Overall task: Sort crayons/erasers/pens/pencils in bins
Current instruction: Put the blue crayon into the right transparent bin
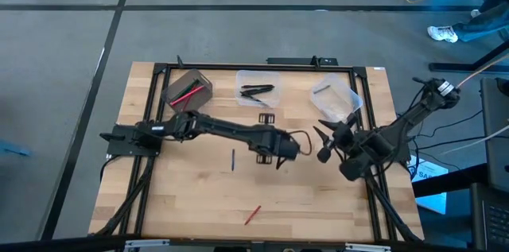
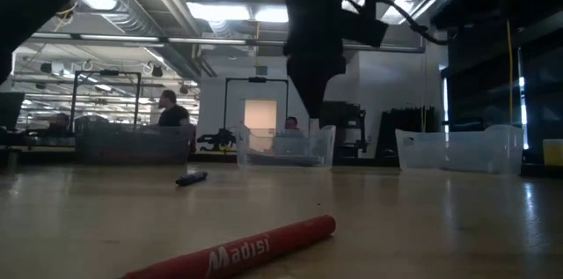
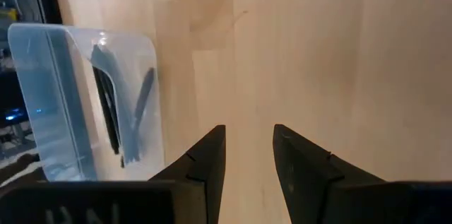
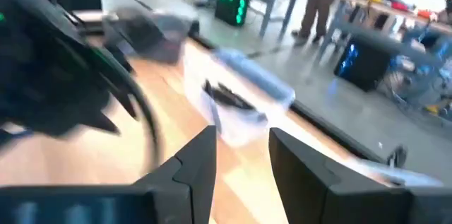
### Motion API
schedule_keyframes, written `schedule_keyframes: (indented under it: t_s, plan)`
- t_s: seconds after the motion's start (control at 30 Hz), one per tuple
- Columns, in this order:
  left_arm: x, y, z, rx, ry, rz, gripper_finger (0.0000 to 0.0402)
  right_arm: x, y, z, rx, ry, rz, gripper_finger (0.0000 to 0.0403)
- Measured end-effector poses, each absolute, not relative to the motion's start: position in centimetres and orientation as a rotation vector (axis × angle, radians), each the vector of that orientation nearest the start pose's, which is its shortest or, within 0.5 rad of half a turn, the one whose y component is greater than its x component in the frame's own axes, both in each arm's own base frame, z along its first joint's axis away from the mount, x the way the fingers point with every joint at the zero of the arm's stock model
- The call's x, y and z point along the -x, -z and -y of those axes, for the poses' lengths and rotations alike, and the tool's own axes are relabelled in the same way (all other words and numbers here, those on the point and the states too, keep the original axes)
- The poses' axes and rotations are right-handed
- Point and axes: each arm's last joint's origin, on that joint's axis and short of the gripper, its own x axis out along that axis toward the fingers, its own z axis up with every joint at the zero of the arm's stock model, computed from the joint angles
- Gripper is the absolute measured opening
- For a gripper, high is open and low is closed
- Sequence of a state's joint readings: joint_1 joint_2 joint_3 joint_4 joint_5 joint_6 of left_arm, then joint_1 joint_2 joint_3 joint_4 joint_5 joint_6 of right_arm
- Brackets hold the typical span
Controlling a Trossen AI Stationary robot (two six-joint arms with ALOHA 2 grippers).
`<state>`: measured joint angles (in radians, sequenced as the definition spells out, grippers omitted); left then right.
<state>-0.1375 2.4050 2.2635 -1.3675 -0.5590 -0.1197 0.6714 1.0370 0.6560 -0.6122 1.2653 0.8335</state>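
Observation:
My left gripper (image 1: 288, 153) (image 3: 248, 139) hovers open over bare wood at the table's middle, just near of the clear squarish tub (image 1: 258, 90) (image 3: 85, 97), which holds black pens (image 3: 109, 111). My right gripper (image 1: 321, 142) (image 4: 242, 150) is open and empty too. It is close to the right of the left one, near of the clear rounded tub (image 1: 335, 98). The grey box (image 1: 188, 89) at far left holds red and pink sticks. A blue pen (image 1: 232, 160) (image 2: 191, 178) and a red crayon (image 1: 252, 215) (image 2: 255, 248) lie flat on the table.
The three bins stand in a row along the far edge. A black frame (image 1: 151, 109) runs along the table's sides. The two grippers are close together at the centre right. People stand in the room beyond the table (image 2: 171, 107).

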Motion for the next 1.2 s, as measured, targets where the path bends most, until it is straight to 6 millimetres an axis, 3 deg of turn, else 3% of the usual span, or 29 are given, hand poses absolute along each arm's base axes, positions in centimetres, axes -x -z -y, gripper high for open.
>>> schedule_keyframes:
  t_s: [0.5, 0.67, 0.8, 0.97, 1.2]
  plan:
    - [-46.2, -21.1, 6.2, -0.295, -0.547, -1.392, 0.0110, -14.3, -18.2, -7.5, -0.029, 0.753, -0.298, 0.0135]
    - [-46.2, -19.5, 7.1, -0.250, -0.582, -1.360, 0.0110, -14.3, -18.3, -7.6, -0.031, 0.752, -0.292, 0.0135]
    - [-45.8, -16.9, 7.8, -0.237, -0.589, -1.369, 0.0110, -14.4, -18.3, -7.6, -0.038, 0.748, -0.288, 0.0135]
    - [-43.8, -15.7, 8.5, -0.218, -0.611, -1.368, 0.0110, -14.4, -18.4, -7.6, -0.034, 0.748, -0.289, 0.0135]
    - [-38.8, -17.7, 7.1, 0.003, -0.607, -1.144, 0.0110, -14.5, -18.5, -7.7, -0.025, 0.748, -0.281, 0.0135]
